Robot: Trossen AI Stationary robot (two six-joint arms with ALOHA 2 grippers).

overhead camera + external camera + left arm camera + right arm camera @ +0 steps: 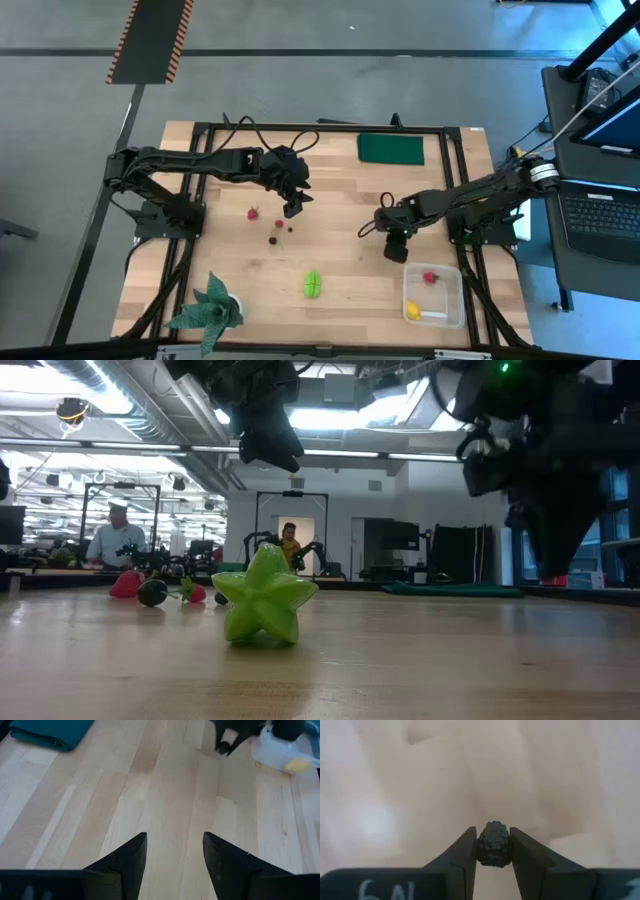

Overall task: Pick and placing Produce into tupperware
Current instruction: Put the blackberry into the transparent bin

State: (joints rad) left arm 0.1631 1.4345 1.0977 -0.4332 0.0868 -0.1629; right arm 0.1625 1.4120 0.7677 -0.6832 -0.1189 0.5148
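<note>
My right gripper (395, 250) hangs just off the far-left corner of the clear tupperware (452, 318) and is shut on a dark bumpy berry (493, 840). A red berry (430, 277) and a yellow lemon (412, 311) lie in the tupperware. On the table lie the green ridged fruit (313, 284), two red berries (253, 213) (279, 225) and a dark berry (272, 238). My left gripper (293, 207) hovers open just to their right, holding nothing. My right gripper pinches the dark berry by its two opposite sides (482, 849) between its two fingers, near their free ends. The fingers come from above, pointing steeply down. The berry is lifted clear of the table.
A folded dark green cloth (391, 149) lies at the far edge. A leafy potted plant (210, 310) stands at the near left corner. Bare wood lies between the green fruit and the tupperware. People are in the room behind the table.
</note>
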